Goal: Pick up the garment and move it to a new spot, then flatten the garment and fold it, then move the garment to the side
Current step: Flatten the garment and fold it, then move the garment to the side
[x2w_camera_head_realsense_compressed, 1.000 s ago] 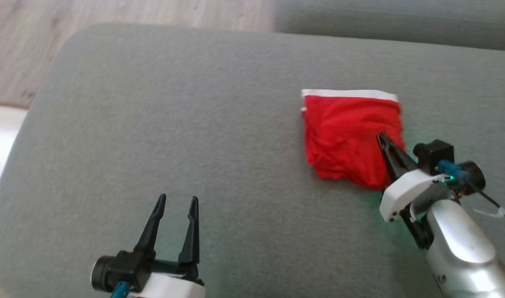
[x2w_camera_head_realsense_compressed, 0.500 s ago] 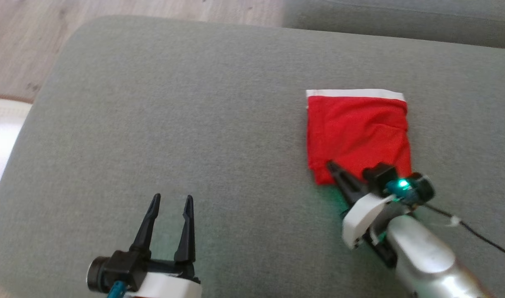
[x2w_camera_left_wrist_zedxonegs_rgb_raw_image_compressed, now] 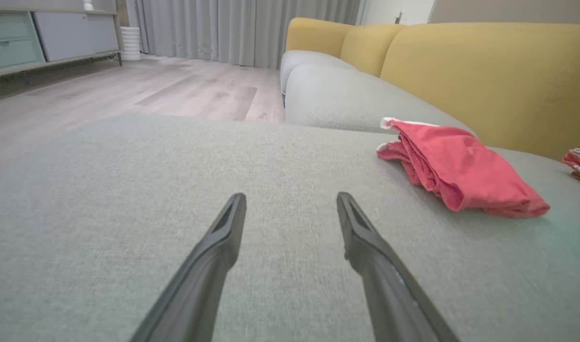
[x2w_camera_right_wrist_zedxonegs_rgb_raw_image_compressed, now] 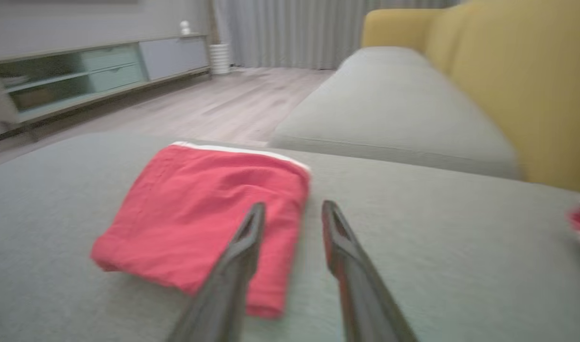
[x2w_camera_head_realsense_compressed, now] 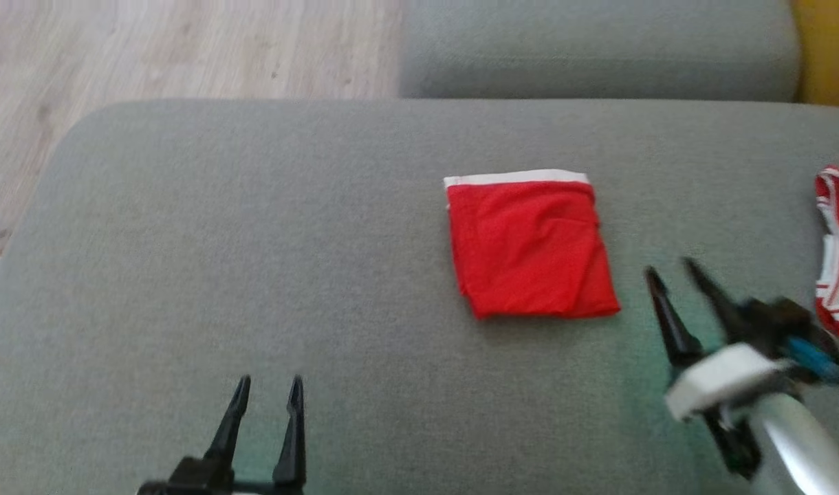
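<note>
I see the folded red garment (x2w_camera_head_realsense_compressed: 533,247) lying flat on the grey cushion (x2w_camera_head_realsense_compressed: 254,240), my right gripper (x2w_camera_head_realsense_compressed: 669,269) near its right corner, fingers parted and empty, and my left gripper (x2w_camera_head_realsense_compressed: 270,380) spread wide, holding nothing, well apart from it.

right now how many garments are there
2. The folded red garment lies on the grey cushion; a striped garment sits at the head view's right edge, cut off. More may lie beyond.

**Cloth all round, mostly matt**

Soft matt red cloth, white band, on the garment (x2w_camera_head_realsense_compressed: 529,247). Coarse grey weave across the cushion (x2w_camera_head_realsense_compressed: 254,240). At eleven o'clock, pale wood-grain floor (x2w_camera_head_realsense_compressed: 186,48), slight sheen. At four o'clock, matt black right gripper (x2w_camera_head_realsense_compressed: 668,267), smooth silvery forearm (x2w_camera_head_realsense_compressed: 798,447).
</note>
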